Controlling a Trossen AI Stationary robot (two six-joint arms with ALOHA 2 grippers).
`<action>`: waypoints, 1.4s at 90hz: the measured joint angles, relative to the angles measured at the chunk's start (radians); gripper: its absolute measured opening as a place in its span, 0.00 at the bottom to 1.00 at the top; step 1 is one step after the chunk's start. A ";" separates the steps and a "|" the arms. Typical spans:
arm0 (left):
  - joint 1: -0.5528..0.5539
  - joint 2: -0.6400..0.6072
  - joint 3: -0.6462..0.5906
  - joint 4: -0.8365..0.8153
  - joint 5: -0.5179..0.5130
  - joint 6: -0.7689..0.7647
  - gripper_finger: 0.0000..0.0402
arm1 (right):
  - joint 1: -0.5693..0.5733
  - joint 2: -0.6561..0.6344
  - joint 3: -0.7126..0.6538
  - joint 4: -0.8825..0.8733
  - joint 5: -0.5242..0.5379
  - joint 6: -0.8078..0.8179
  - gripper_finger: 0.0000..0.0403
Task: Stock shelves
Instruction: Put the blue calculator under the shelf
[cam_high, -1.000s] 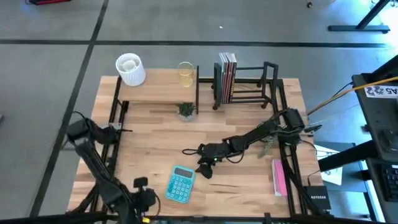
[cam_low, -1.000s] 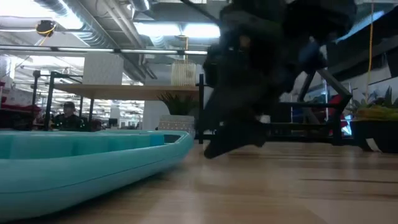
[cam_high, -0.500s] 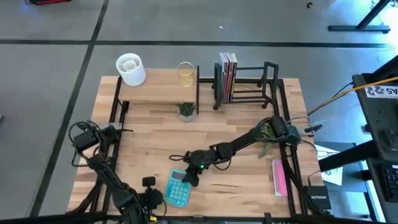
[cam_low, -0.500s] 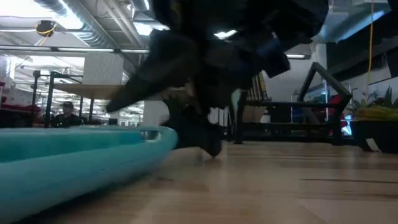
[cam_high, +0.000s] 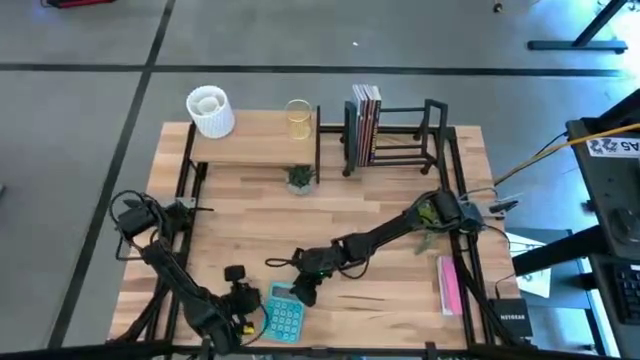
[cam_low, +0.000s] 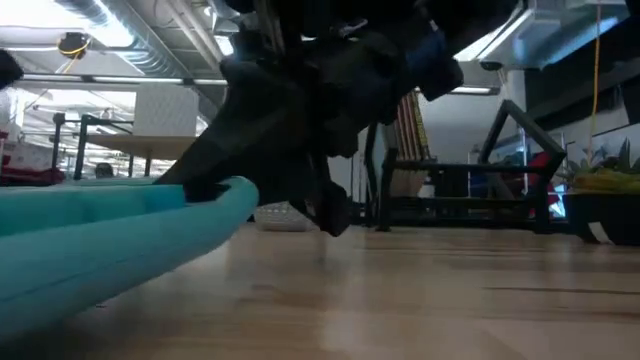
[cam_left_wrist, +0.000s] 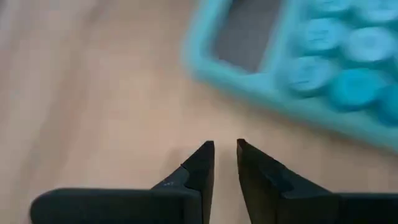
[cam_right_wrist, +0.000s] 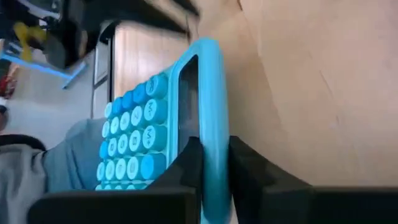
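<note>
A grey floor surrounds the light-wood surface (cam_high: 390, 200), the largest thing in the high view. Along its far edge stand the two shelves. The wooden shelf (cam_high: 255, 150) sits toward the far left corner, a light board on thin black legs, with a white ribbed container (cam_high: 209, 111) on its left end and a yellowish glass (cam_high: 298, 118) on its right end. A small green plant (cam_high: 299, 178) stands on the surface at the shelf's near right leg. Just beside it, toward the far right corner, is the black bar rack (cam_high: 400, 135), with a row of books (cam_high: 365, 124) standing upright at its left end.

The right arm reaches from the right edge across to the middle of the near half. Its right gripper (cam_high: 303, 288) has its jaws closed on the far edge of a teal calculator (cam_high: 285, 315), which lies at the near edge, left of centre; the right wrist view shows a finger on each face of that edge (cam_right_wrist: 211, 124). In the low view the calculator (cam_low: 110, 240) is tilted, its gripped end raised off the surface.

The left arm rises from the left edge, and the left gripper (cam_high: 238, 295) sits just left of the calculator near the near edge. In the left wrist view its jaws stand nearly closed with only a narrow gap, holding nothing, the calculator (cam_left_wrist: 311, 68) just ahead.

A pink book (cam_high: 448, 284) lies flat by the right edge.
</note>
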 joint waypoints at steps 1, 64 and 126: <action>-0.003 -0.008 0.000 -0.016 0.000 -0.011 0.13 | 0.000 0.000 0.000 0.002 0.003 0.000 0.07; -0.283 -0.353 0.005 -0.188 -0.198 -0.305 0.13 | -0.206 -0.004 0.234 0.095 0.307 -0.171 0.07; -0.280 -0.350 0.004 -0.196 -0.187 -0.320 0.13 | -0.282 0.261 0.513 -0.160 0.413 -0.079 0.09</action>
